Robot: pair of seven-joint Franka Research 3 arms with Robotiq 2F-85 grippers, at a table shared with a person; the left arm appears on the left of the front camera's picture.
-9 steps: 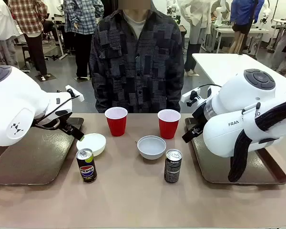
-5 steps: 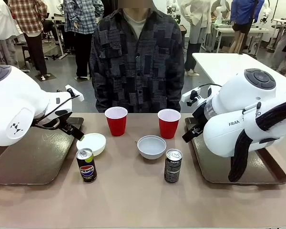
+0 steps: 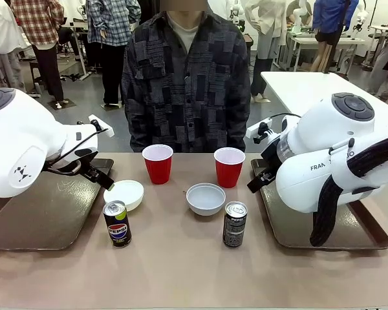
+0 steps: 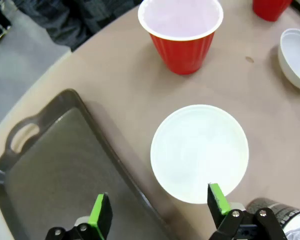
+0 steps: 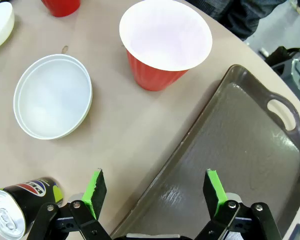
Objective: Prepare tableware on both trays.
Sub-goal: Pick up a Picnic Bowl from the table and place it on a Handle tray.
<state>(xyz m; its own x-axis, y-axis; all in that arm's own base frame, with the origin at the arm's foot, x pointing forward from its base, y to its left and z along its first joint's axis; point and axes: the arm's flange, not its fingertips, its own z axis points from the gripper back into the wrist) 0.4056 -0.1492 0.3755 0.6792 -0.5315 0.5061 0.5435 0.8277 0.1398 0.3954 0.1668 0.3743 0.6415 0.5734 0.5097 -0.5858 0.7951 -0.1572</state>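
Front view: on the tan table (image 3: 181,271), a left red plastic cup (image 3: 158,163) and a right red plastic cup (image 3: 229,167) are seen upright before the person (image 3: 186,77). Nearer, a shallow white bowl (image 3: 124,194) lies just beside the left dark brown tray (image 3: 45,213), a second white bowl (image 3: 205,198) sits mid-table, and two black Pepsi cans (image 3: 235,224) stand upright. The left gripper (image 4: 157,202) is spread wide above the left tray's inner edge, the right gripper (image 5: 155,187) wide above the right dark brown tray (image 3: 291,229).

Two each: cups (image 3: 158,163) (image 3: 229,167), bowls (image 3: 125,194) (image 3: 205,199), cans (image 3: 118,224) (image 3: 234,224), seemingly trays (image 3: 39,219) (image 3: 362,234)
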